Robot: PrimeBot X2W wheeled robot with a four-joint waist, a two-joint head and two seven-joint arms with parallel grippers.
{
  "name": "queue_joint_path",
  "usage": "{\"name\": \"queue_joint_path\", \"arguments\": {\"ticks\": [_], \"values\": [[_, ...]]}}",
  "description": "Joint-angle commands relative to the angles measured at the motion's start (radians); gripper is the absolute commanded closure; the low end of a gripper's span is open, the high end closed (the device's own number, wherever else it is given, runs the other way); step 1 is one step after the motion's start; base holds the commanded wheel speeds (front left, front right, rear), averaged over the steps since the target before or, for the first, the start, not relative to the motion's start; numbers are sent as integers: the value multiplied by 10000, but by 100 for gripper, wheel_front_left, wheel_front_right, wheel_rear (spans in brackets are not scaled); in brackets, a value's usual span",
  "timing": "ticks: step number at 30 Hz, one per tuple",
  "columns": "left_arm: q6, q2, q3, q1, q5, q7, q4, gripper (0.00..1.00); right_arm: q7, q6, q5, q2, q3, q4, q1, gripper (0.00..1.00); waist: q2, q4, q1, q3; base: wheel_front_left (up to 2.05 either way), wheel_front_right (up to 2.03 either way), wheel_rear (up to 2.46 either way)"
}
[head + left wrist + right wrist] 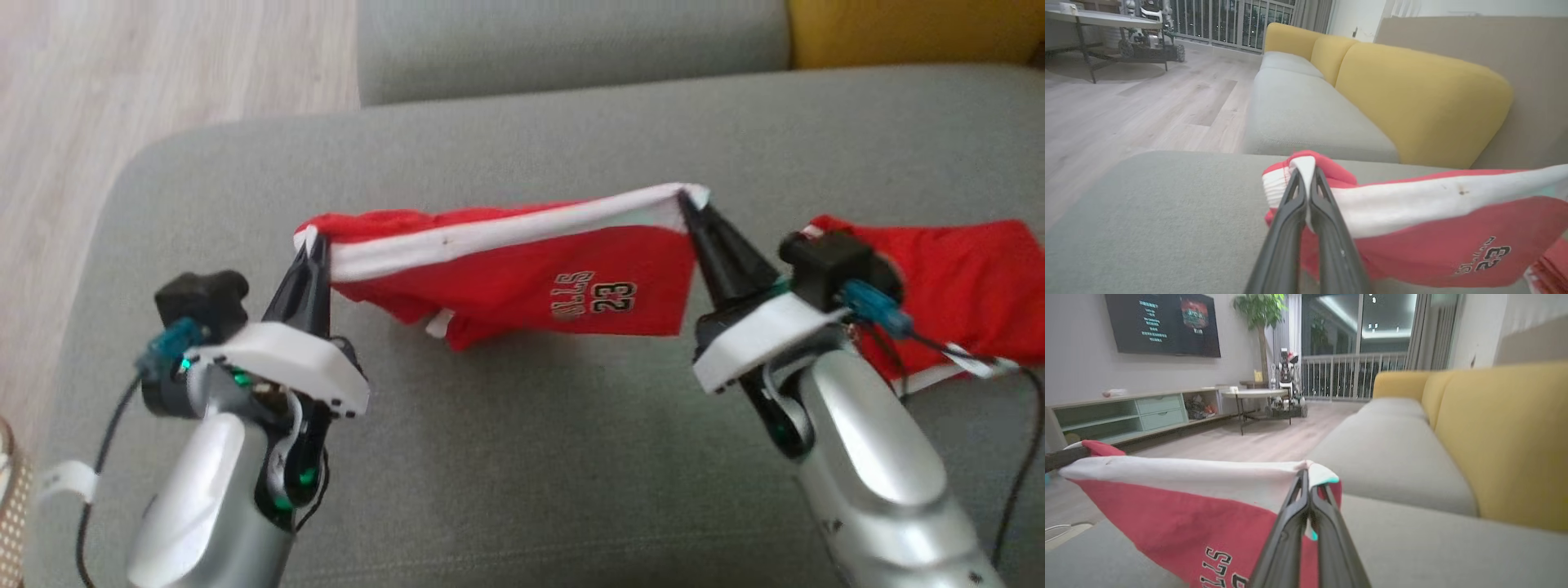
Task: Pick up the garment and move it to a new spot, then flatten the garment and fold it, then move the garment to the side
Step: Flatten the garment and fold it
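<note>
Left gripper [314,245] in the head view is clamped on one end of the white side stripe of the red basketball shorts [522,282]. The right gripper [686,200] is pinched shut on the other end. The shorts hang stretched between the two sets of fingertips and sag below them, over the grey sofa seat [522,457]. Whether their lower edge brushes it I cannot tell. A second red garment [963,261] lies on the seat beyond the right gripper's wrist.

From the left wrist view, the left gripper [1306,173] has its jaws closed with a white fold of the stripe squeezed between them. The shorts [1412,241] run off to the right of the fingers, with a yellow back cushion [1421,106] far ahead.

In the right wrist view, the right gripper [1306,475] grips the stripe's end in the same way, and the shorts [1167,506] spread away to the left of its fingers.

I judge the cloth light, limp and somewhat slick. It will droop and crease wherever it is unsupported, so the ends of the stripe look like the safest holds.

Far ahead of the right gripper, a low cabinet [1126,412] has open shelves, and their contents are too blurred to name.
</note>
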Motion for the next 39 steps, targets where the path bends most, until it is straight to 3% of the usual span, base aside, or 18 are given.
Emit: {"name": "queue_joint_path", "arguments": {"ticks": [1, 6, 13, 18, 23, 26, 29, 35, 39], "values": [[-36, 100, 484, -385, -143, 90, -525, 100, -99, -4, -261, 113, 47, -588, 25, 100, 0, -110, 0, -250, 0, 0, 0], [170, -130, 939, -517, -966, 737, -1688, 100, 105, -4, -1627, 91, -475, -2543, 376, 100, 0, -203, 0, -575, 0, 0, 0], [643, -528, 1328, -138, -2193, 1844, -3164, 100, 1074, -4, -1969, 93, -593, -4483, 1106, 100, 0, -334, 0, -835, 0, 0, 0], [912, -79, 1583, -794, -2462, 2904, -3604, 100, 1650, -4, -2087, -9, -621, -4801, 595, 100, 0, -361, 0, -538, 0, 0, 0], [938, 343, 1702, -2587, -3171, 4688, -2308, 100, 2332, -4, -1653, -103, -553, -3919, -1325, 100, 0, -331, 0, 241, 0, 0, 0], [744, 783, 1590, -4275, -2881, 5104, -1236, 100, 2702, -4, -1583, -350, -449, -2896, -3143, 100, 0, -314, 0, 1280, 0, 0, 0], [580, 871, 1522, -6224, -2586, 5064, -29, 100, 2734, -4, -1670, -540, -447, -1609, -5192, 100, 0, -263, 0, 2401, 0, 0, 0], [381, 656, 1908, -10174, -1948, 3046, 2526, 100, 1533, -4, -2595, -274, -1770, 889, -9071, 100, 0, -235, 0, 4373, 0, 0, 0], [-46, 386, 2096, -11642, -1744, 1152, 3958, 100, 267, -4, -3553, 5, -2921, 1888, -10430, 100, 0, -190, 0, 4991, 0, 0, 0]]}}
